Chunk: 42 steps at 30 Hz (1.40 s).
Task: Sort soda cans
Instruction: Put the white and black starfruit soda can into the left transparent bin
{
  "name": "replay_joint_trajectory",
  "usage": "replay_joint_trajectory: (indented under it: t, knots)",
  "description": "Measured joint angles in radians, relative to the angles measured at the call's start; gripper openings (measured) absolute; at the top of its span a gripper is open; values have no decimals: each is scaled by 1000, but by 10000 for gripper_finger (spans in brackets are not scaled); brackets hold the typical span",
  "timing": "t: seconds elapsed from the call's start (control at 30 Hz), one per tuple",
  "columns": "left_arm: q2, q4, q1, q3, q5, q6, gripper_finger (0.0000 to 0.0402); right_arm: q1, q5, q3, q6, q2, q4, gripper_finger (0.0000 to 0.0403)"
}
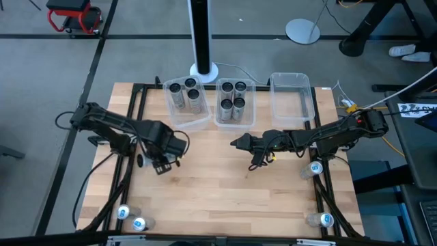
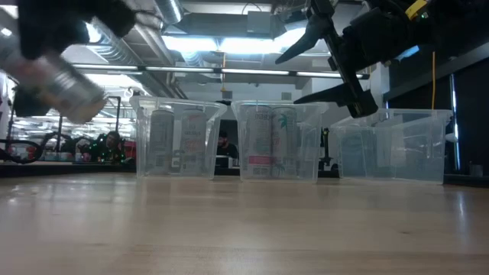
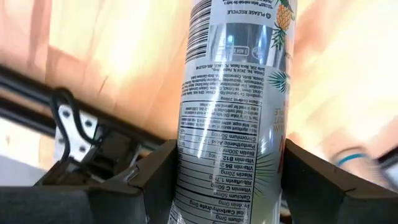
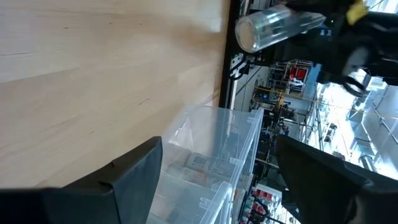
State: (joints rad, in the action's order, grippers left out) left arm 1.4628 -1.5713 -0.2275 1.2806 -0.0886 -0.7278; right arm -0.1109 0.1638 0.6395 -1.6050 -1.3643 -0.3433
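My left gripper (image 1: 161,161) hangs over the table's left half, shut on a silver soda can (image 3: 230,124) printed with pineapples and black text. In the low view this can (image 2: 57,76) floats tilted, high above the wood. My right gripper (image 1: 237,144) is open and holds nothing, raised over the table's middle just in front of the middle bin (image 1: 234,121). The left bin (image 1: 179,117) has three dark-topped cans standing in it, the middle bin several. Loose pale-topped cans (image 1: 123,212) (image 1: 315,168) lie near the table's near corners and right edge. My left gripper pinches the can by its side wall (image 3: 186,168), one finger (image 3: 158,177) on each flank, lying across the can's length. The can is lifted clear of the table and sits tilted in the hold.
A third clear bin (image 1: 292,102) stands at the far right with nothing in it. A white post on a round base (image 1: 203,68) rises behind the bins. Black frame rails run along the table's left and right sides. Bare wood (image 1: 218,191) spreads across the near middle.
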Motion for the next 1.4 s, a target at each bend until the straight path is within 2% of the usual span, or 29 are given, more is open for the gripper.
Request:
replay_joint_trajectory:
  t: [0.17,0.43,0.53,0.7,0.8,1.1,1.27,1.4]
  knots:
    - [0,17,5,70,23,3,227,0,0,0,1,0,-5,312]
    - [0,37,-2,111,53,24,227,0,0,0,1,0,-7,312]
    - [0,136,1,112,52,53,227,0,-11,1,10,0,-15,312]
    - [0,313,1,112,52,95,227,0,-107,2,83,-16,-19,312]
    - [0,362,0,112,52,97,227,0,-165,2,113,-23,-27,312]
    - [22,543,-14,112,79,208,227,-1,-184,1,179,-131,-276,312]
    - [24,611,-15,112,162,280,227,-1,-187,10,165,-187,-462,312]
    - [24,662,-13,112,168,317,227,-1,-217,47,161,-217,-475,312]
